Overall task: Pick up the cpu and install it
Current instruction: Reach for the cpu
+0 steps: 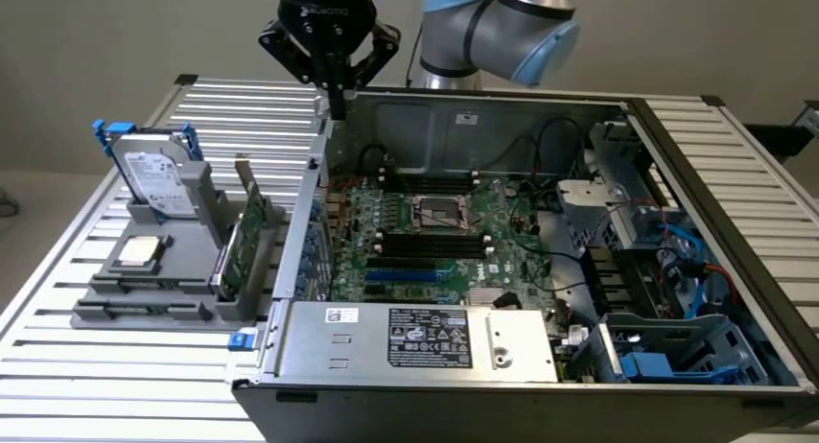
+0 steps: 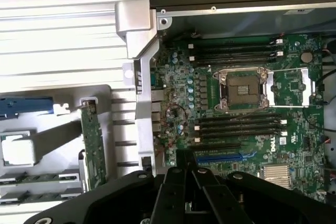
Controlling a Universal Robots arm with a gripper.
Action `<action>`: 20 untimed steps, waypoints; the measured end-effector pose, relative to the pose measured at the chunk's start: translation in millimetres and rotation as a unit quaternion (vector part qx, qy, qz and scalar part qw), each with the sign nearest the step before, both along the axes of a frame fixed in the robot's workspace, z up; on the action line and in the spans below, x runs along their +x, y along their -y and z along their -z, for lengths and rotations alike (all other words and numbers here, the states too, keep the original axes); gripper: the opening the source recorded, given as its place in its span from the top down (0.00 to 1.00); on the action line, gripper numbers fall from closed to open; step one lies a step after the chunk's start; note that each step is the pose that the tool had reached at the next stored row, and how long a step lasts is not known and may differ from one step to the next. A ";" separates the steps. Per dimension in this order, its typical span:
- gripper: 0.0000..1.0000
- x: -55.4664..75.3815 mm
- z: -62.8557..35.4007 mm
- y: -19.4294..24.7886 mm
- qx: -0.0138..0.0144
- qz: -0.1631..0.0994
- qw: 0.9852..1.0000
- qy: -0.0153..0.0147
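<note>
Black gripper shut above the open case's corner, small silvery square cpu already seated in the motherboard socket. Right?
Not seated: the small silvery square cpu lies on the grey holder beside the case, per the exterior view. The rest holds.

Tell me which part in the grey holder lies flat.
The cpu, the small silvery square chip. The hard drive and the green card beside it stand on edge.

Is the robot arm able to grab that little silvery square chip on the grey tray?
Probably yes: the silvery square chip lies flat with nothing over it. The shut fingers hover by a corner of the open metal computer case.
</note>
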State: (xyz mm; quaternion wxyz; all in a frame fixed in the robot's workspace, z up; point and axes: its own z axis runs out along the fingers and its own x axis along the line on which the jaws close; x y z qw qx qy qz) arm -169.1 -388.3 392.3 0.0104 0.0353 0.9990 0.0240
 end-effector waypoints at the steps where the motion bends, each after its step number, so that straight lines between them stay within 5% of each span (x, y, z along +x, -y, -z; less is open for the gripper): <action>1: 0.89 -4.5 0.0 -0.9 0.000 0.000 1.000 0.000; 20: 0.89 -91.0 3.5 -20.0 0.000 0.000 1.000 0.000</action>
